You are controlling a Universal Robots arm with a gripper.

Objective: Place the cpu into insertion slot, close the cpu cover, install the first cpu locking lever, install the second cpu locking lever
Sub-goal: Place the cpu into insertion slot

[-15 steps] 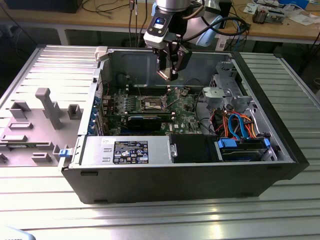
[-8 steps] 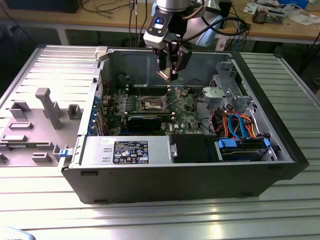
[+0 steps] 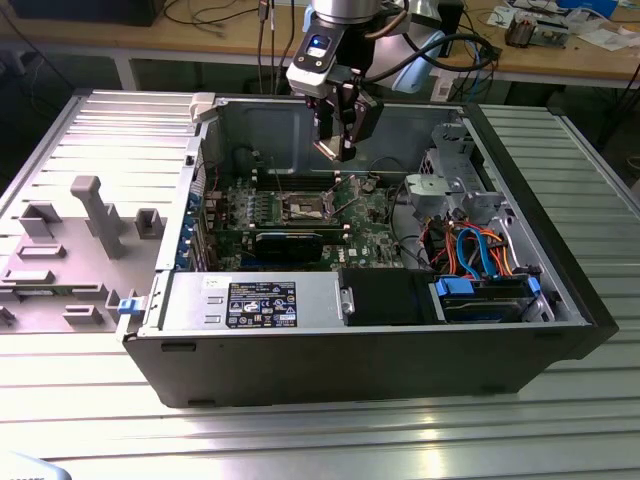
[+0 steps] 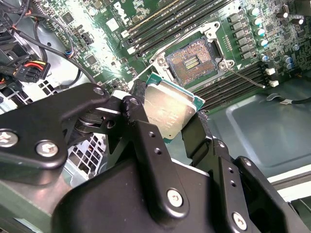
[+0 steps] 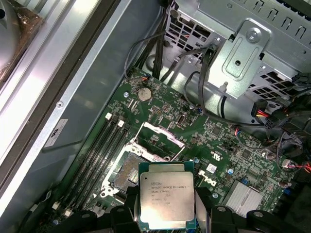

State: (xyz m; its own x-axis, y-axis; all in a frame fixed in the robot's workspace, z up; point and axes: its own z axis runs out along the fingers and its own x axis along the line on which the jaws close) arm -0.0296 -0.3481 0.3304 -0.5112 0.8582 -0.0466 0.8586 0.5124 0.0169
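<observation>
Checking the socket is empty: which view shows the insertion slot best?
The second wrist view: the insertion slot shows its whole contact field. In the first wrist view the cpu hides part; the exterior view shows it far off.

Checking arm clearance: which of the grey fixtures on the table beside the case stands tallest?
The T-topped grey post, at the exterior view's left of the case; the other grey fixtures around it are low blocks, well short of it.
</observation>
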